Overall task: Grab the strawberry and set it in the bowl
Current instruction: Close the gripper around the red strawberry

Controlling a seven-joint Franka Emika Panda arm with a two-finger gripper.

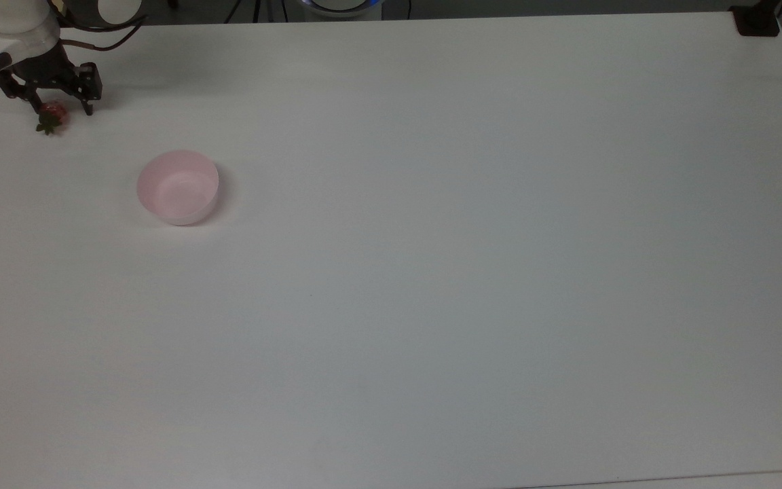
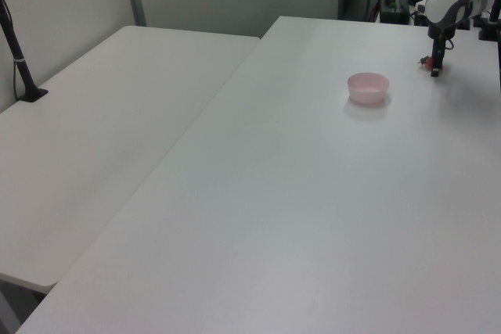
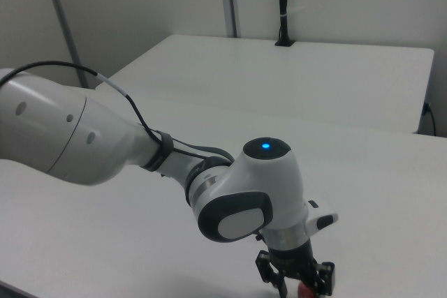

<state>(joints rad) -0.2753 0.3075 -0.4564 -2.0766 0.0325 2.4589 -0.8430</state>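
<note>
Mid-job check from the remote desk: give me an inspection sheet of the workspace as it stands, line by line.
Surface: white table, bare across most of its top.
Strawberry: strawberry lies on the table near the top view's upper left corner, between the fingers, not lifted.
Bowl: pink bowl upright, nothing inside, apart from the strawberry.
Clutter: nothing seen on the work table.
Gripper: gripper open, fingers straddling the strawberry.
Cables: a black cable runs along the arm.
Surroundings: second white table alongside, with a black post on it; grey partition walls behind.
</note>
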